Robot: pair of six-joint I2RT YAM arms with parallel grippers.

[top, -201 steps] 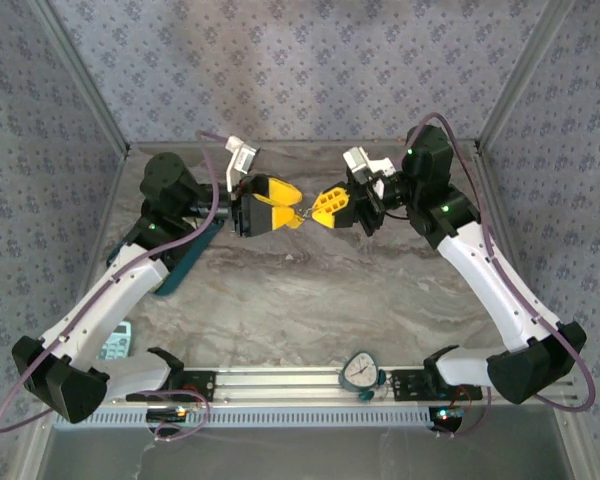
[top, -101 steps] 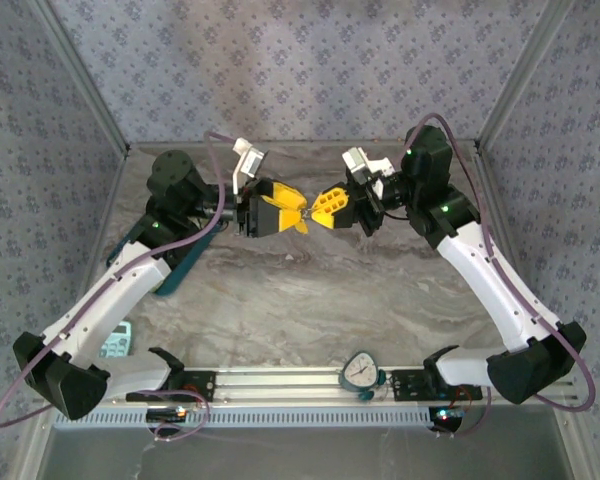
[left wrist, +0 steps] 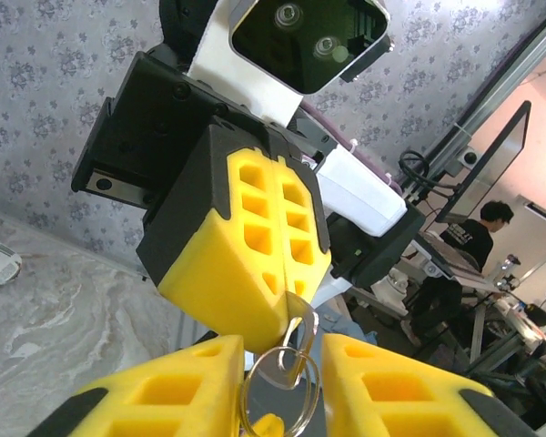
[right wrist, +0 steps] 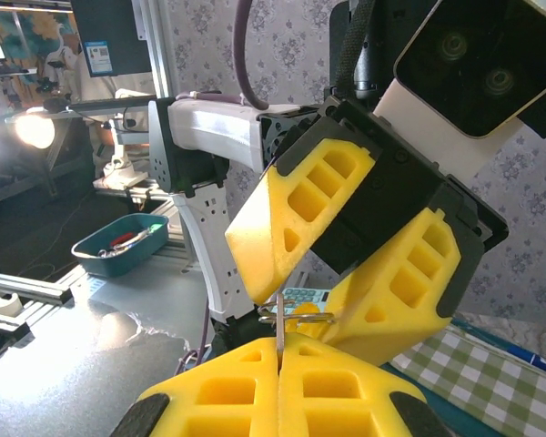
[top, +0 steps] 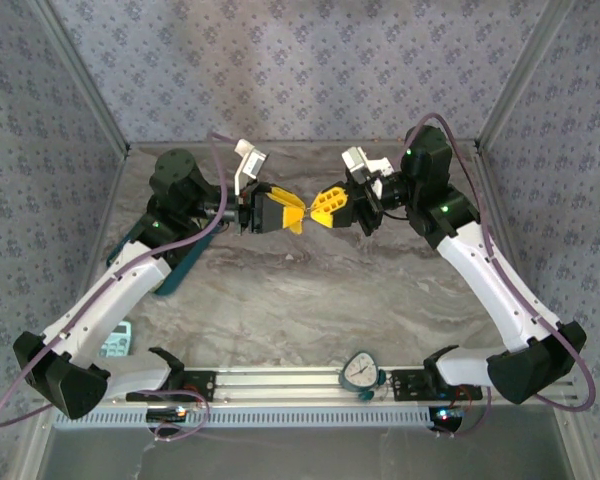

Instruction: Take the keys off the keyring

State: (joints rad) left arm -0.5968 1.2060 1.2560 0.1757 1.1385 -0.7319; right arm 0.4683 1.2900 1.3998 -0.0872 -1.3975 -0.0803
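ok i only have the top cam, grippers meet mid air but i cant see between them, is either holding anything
observer: Yes. On the right wrist cam the right gripper is shut on a thin metal key, held by its shaft.
operator: and the left one
observer: On the left wrist cam the ring fills the gap in the left gripper, apparently gripped across its width.
operator: key off the ring yet
observer: It looks not. On the right wrist cam the top of the shaft meets the ring, right at the left gripper's tips.

Top view looks down from behind; wrist views face each other closely (sharing keyring [left wrist: 280,375]).
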